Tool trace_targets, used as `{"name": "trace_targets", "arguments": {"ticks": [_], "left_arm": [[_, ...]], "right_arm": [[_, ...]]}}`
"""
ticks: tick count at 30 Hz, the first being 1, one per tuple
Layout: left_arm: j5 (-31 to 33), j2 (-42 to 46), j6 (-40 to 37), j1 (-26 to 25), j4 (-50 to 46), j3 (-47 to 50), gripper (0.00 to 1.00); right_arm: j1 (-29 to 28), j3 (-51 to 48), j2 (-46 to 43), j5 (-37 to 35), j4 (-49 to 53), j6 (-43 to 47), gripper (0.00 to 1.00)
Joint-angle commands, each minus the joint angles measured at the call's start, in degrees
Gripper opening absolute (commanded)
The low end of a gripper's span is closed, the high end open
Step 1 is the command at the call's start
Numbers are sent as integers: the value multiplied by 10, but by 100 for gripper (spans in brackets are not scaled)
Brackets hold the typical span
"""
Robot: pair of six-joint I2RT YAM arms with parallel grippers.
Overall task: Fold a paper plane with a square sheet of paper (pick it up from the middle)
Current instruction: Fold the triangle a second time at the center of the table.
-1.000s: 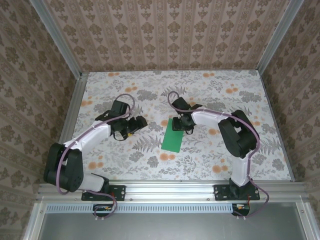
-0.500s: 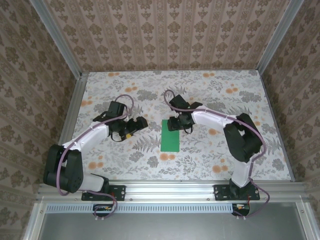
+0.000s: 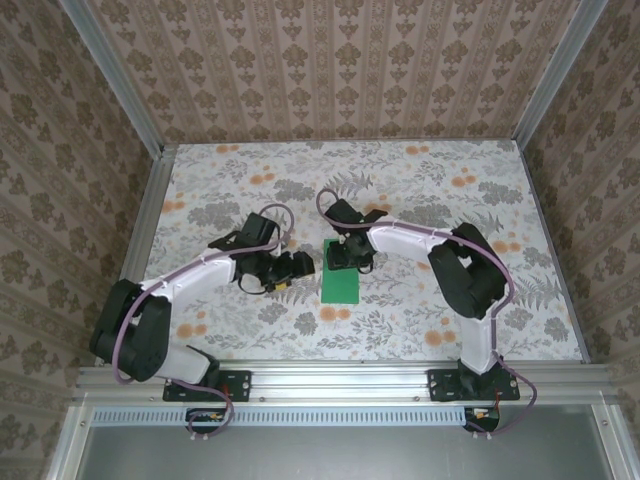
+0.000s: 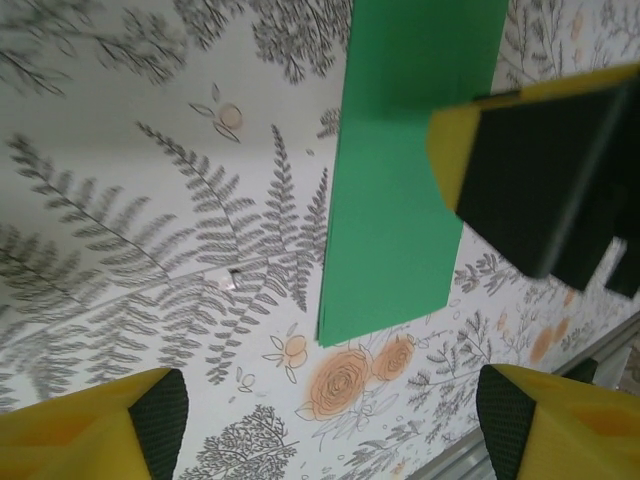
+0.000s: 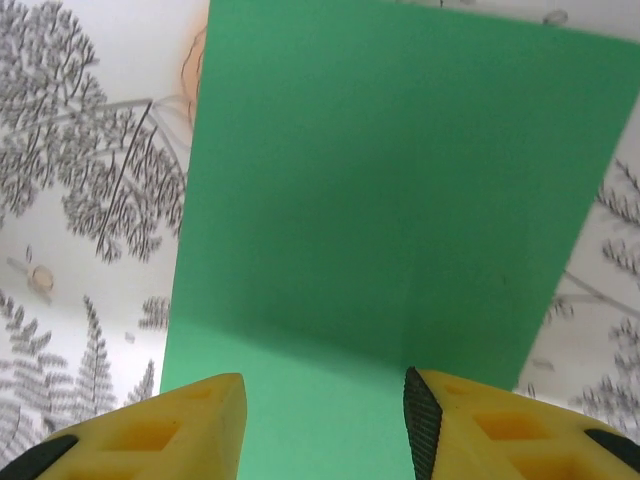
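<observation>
- Floral-patterned surface point(image 3: 420, 320) is enclosed by wallpapered walls on three sides.
- At its middle, a little toward 6 o'clock, the green paper point(image 3: 341, 287) is seen lying flat as a narrow rectangle, long axis running 12 to 6. No pointed nose or wing crease can be made out, so the plane is judged far from finished.
- In the right wrist view the green paper point(image 5: 380, 200) is spread under the right hand point(image 5: 325, 420), whose fingers stand apart with nothing clamped between them.
- From above, the right hand point(image 3: 345, 254) is placed over the sheet's 12 o'clock end; a second ago it was at the 1 o'clock corner.
- The left hand point(image 3: 288, 270) has been brought from well apart to just beside the sheet's 9 o'clock edge. Its fingers are spread wide and empty in its own view point(image 4: 330, 420), where the green paper point(image 4: 400, 200) lies ahead.
- The sheet has also been squared slightly.
- Both hands closing in suggests the next fold is being set up: one end pinned, the long edge to be lifted.
</observation>
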State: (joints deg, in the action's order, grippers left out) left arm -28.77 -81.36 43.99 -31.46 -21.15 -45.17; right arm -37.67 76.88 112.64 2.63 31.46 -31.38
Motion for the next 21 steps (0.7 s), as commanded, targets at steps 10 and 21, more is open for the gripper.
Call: {"name": "trace_targets", "arguments": {"ticks": [10, 21], "left_arm": [[-43, -54, 86, -41, 76, -1, 74], [-53, -106, 89, -78, 43, -40, 74]], "right_arm": [[53, 36, 46, 18, -24, -1, 47], [66, 18, 84, 11, -18, -33, 44]]}}
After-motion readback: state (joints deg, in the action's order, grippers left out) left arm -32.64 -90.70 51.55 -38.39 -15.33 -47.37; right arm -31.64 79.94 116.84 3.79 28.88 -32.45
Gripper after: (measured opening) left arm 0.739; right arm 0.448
